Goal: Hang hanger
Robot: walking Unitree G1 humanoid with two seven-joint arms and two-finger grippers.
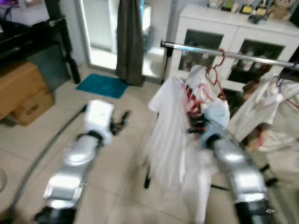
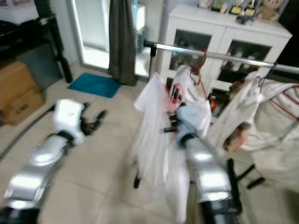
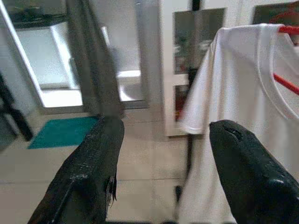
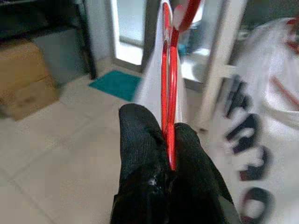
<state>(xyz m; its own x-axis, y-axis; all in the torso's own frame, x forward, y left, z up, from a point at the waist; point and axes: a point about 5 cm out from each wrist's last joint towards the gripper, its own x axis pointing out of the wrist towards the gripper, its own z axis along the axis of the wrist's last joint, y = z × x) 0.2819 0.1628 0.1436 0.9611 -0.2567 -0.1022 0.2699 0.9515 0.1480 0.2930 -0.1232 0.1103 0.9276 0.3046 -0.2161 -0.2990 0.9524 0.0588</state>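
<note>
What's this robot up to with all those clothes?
It is hanging laundry. Its right gripper is shut on a red hanger carrying a white shirt, held just below the metal rail of a clothes rack. The hanger's hook is close to the rail, but the blur hides whether it has caught. Another garment already hangs further along. The left gripper is open and empty, out over the tiled floor.

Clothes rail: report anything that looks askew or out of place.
The red hanger carrying a white shirt is not squarely on the rail. Its hook sits at the rail, but the hanger hangs tilted, pinched in the right claw. The left claw is open, beside the shirt.
</note>
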